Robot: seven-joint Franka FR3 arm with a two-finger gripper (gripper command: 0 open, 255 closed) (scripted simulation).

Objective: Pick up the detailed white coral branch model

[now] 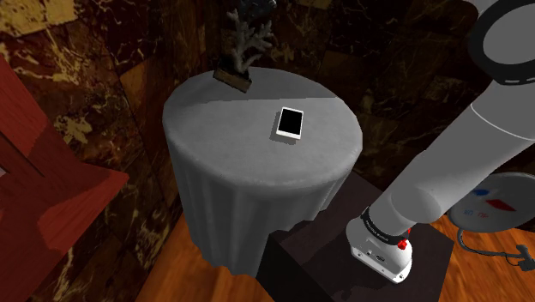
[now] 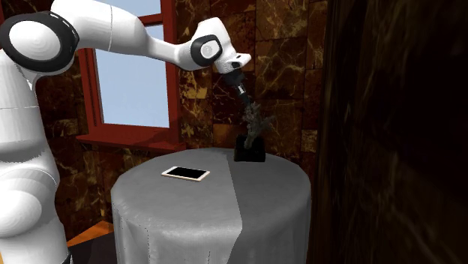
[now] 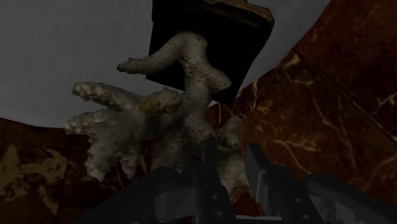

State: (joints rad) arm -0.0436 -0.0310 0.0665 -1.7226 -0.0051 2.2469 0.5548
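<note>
Grey cloth covers one round table (image 1: pixel 257 197). On it stand one coral (image 1: pixel 249 39) on one dark base (image 1: pixel 231 79), and one phone (image 1: pixel 290 123) lying flat. Shoulder view also has one white arm (image 1: pixel 446 172) and one stand (image 1: pixel 326 266). Second exterior view: one gripper (image 2: pixel 248 105) sits right on the coral's top, with the base below it on the table. The phone is lower and well apart from the gripper. This view adds one red window frame (image 2: pixel 169 75). Wrist view: two fingers (image 3: pixel 208 168) set narrow, clasping one branch tip. It adds the pale pitted surface, with several more branches beyond the gripper and the base farthest.
</note>
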